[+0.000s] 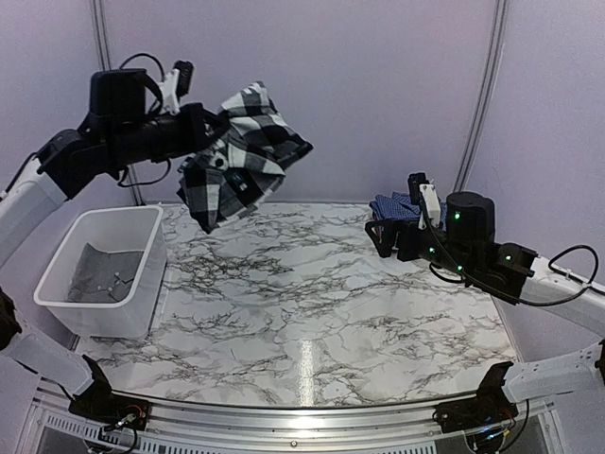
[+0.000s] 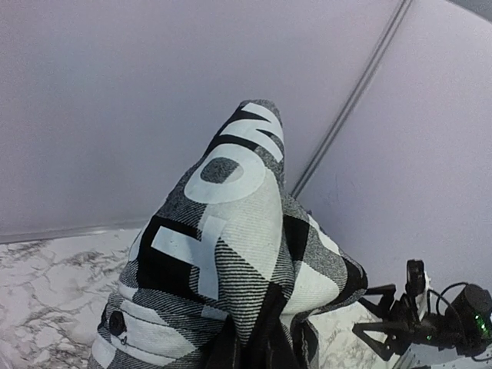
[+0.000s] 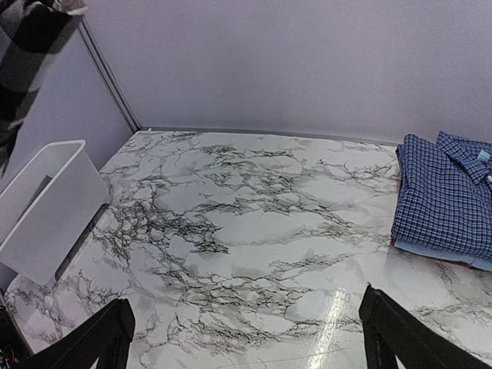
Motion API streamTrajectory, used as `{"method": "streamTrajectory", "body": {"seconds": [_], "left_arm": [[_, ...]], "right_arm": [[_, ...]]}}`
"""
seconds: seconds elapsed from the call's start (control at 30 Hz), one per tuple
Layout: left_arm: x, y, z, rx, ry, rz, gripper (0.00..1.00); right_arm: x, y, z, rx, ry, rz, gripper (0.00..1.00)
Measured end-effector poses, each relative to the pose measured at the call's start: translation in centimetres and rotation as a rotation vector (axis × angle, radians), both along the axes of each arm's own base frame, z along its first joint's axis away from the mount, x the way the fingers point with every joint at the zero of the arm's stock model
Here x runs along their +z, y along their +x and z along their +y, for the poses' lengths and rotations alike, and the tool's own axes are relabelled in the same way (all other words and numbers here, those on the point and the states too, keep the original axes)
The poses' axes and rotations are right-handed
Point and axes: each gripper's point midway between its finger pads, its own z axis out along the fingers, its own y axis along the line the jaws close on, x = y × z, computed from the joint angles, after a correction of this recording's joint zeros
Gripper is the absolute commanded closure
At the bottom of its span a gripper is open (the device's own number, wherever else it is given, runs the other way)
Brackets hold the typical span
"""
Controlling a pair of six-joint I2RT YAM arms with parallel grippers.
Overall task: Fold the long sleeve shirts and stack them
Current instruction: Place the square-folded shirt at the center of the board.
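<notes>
1. One white plastic bin [image 1: 59,276] stands on the left side of the marble worktop [image 1: 312,293], set back from its near edge; something grey lies in the bottom of it.
2. Well to the right of the bin, across bare marble, the right tool [image 3: 246,307] is held above the worktop with its fingers wide apart and nothing between them.
3. Just beyond that tool, farther back than the bin and far to its right, the blue fine-checked shirt [image 3: 442,192] lies folded flat on the worktop, collar at its far end.
4. High above the bin and behind it, the left tool [image 1: 203,142] is clamped on the black-and-white buffalo-check shirt [image 1: 244,156], its fingers buried in the cloth.
5. That shirt hangs bunched in the air, clear of the worktop, and the left wrist view shows its white block lettering.
</notes>
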Motion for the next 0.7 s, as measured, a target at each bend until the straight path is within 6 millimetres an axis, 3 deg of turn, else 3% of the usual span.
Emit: {"method": "streamTrajectory", "body": {"seconds": [0.17,0.3,0.5,0.6,0.7], "left_arm": [[-7.5,-0.8,-8.3,-0.16,0.096,0.125,1.0],[-13.9,-2.2,-12.7,-0.259,0.147,0.233,1.0],[-21.8,-3.4,-16.3,-0.354,0.194,0.386,1.0],[-24.7,-3.8,-17.6,-0.384,0.213,0.439,1.0],[-26.0,-4.5,-18.5,-0.417,0.23,0.458,1.0]], "right_arm": [[-0.1,0.0,-0.1,-0.007,-0.006,0.003,0.02],[-0.3,0.0,-0.2,-0.012,-0.012,0.007,0.02],[-0.6,0.0,-0.3,-0.014,-0.021,0.016,0.02],[-0.7,0.0,-0.3,-0.012,-0.025,0.016,0.02],[-0.8,-0.2,-0.2,0.005,-0.033,0.015,0.01]]}}
